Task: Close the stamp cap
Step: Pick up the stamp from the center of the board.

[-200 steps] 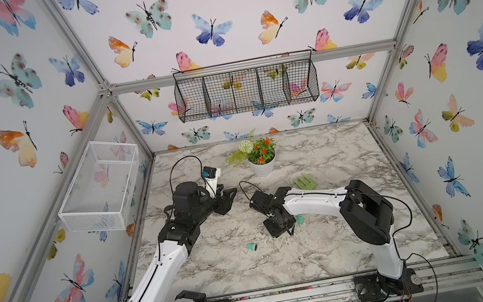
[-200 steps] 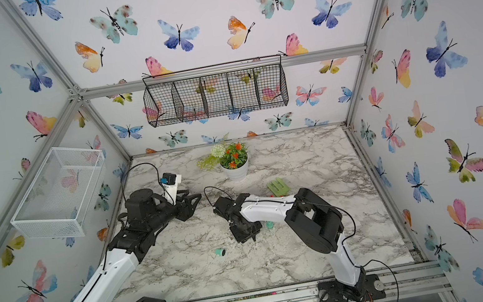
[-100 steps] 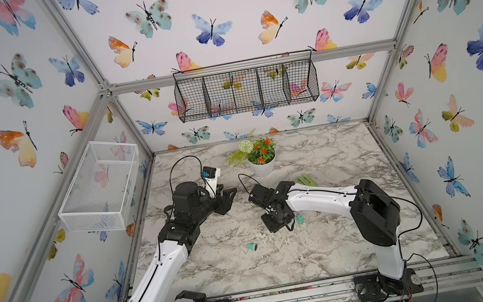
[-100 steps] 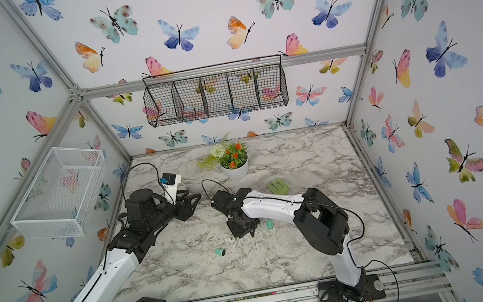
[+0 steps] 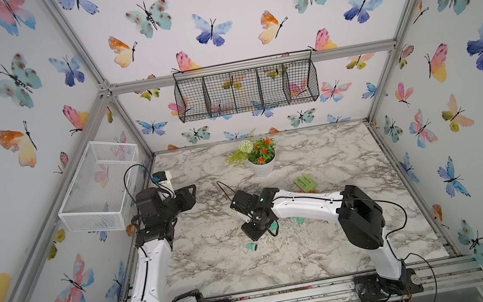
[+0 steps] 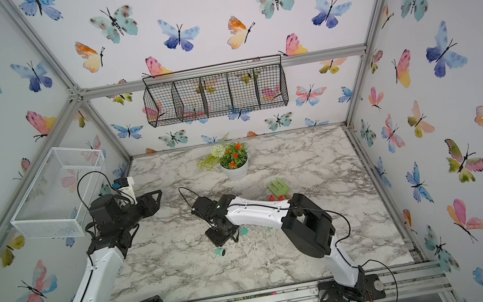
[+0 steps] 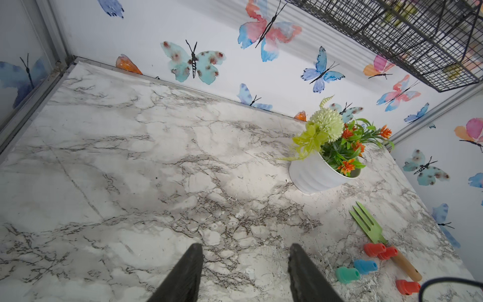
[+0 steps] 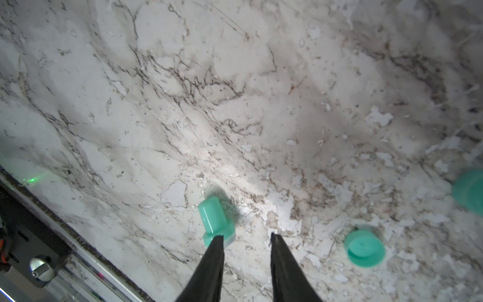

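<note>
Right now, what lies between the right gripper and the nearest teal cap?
Only bare marble tabletop, per the right wrist view, between the right gripper and the teal cap; the teal stamp lies at the gripper's other side.

The marble-patterned tabletop (image 5: 326, 158) carries a white flower pot (image 5: 263, 165) at 12 o'clock from its centre in both top views. A green garden fork (image 5: 305, 183) with a wooden handle lies at 2 o'clock. Red pieces (image 7: 380, 250) and a blue piece (image 7: 366, 266) lie beside its handle. A teal stamp (image 8: 215, 222) lies on its side at 7 o'clock. A teal cap (image 8: 364, 248) stands at 2 o'clock from the stamp, apart from it. Another teal piece (image 8: 469, 191), blurred, sits beyond the cap.
</note>
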Available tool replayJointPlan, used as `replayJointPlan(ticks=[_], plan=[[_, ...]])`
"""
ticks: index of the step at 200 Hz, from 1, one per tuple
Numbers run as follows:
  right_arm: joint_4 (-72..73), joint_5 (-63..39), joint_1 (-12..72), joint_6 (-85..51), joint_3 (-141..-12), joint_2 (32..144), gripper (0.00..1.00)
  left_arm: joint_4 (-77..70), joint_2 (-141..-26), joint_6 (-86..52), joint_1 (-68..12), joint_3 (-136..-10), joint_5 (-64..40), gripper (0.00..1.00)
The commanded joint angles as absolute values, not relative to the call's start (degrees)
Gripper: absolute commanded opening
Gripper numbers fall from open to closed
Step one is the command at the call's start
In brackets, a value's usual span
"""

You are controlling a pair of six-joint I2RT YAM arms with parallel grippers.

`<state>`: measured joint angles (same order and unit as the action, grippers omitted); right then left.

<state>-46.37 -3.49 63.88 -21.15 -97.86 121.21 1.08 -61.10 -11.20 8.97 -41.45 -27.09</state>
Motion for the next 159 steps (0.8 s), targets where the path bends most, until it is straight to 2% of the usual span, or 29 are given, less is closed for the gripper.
replayJointPlan(ticks=[1,50,106,159], plan=[[-52.9,-3.1,65.2,-18.9,-102.7,125.6,0.33,0.0,-59.2,-11.7,9.3,-41.0,-28.2,0.56],[-58.8,-2.2,67.9,-18.7,-110.0,132.1,0.35,-0.1,-58.4,-11.4,9.3,-41.1,-28.2,0.56],[-62.7,-1.4,69.3,-19.4,-111.6,134.6,0.35,-0.4,-58.2,-11.5,9.3,-41.0,-28.2,0.56],[-68.2,1.1,69.8,-18.2,-111.0,134.9,0.39,-0.9,-58.5,-12.0,9.3,-40.9,-29.2,0.56]])
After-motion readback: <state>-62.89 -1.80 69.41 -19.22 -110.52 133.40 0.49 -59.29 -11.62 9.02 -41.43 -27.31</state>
